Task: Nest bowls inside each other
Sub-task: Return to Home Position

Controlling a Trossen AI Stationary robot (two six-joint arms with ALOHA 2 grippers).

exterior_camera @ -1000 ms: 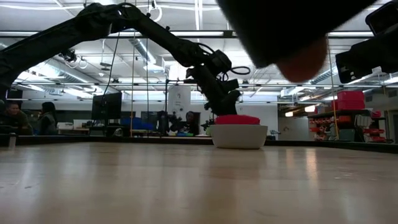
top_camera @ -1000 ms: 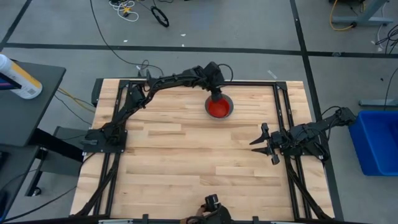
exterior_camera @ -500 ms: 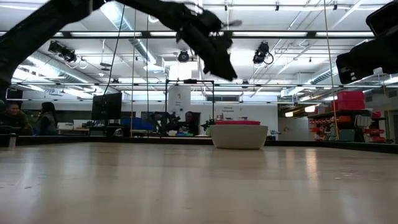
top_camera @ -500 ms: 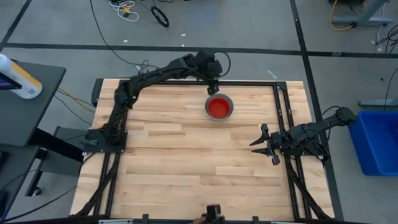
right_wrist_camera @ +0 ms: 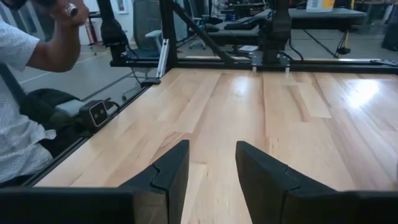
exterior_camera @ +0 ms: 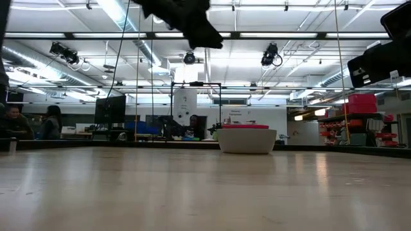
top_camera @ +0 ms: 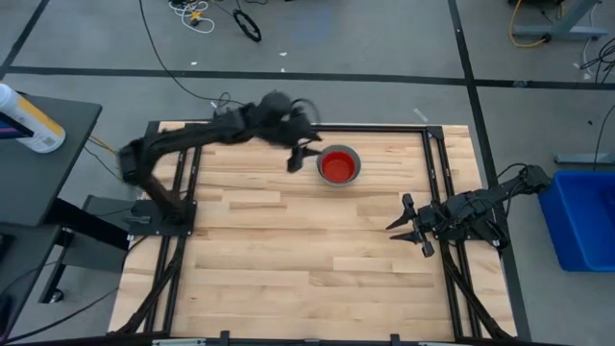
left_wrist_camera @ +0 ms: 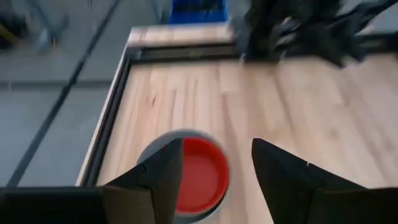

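A red bowl point(top_camera: 338, 166) sits nested inside a grey bowl point(top_camera: 356, 154) near the table's far edge, right of the middle. In the low view the grey bowl point(exterior_camera: 246, 141) rests on its base, with the red rim point(exterior_camera: 246, 127) just above it. My left gripper point(top_camera: 298, 156) hangs open and empty, high above the table just left of the bowls; its wrist view looks down on the red bowl point(left_wrist_camera: 202, 177). Near the table's right edge my right gripper point(top_camera: 402, 224) waits open point(right_wrist_camera: 211, 146), holding nothing.
Bare wood lies in front of the bowls and to their left. A blue bin point(top_camera: 581, 216) stands off the table's right edge, and a white bottle point(top_camera: 29, 120) lies on a side table at the left. A person's arm point(right_wrist_camera: 37, 56) shows beyond the table.
My left gripper has risen from the red bowl, first toward the far edge, then toward the table's left, and now hangs high and clear of the bowls. The red bowl's rim shows lower in the grey bowl than a second ago.
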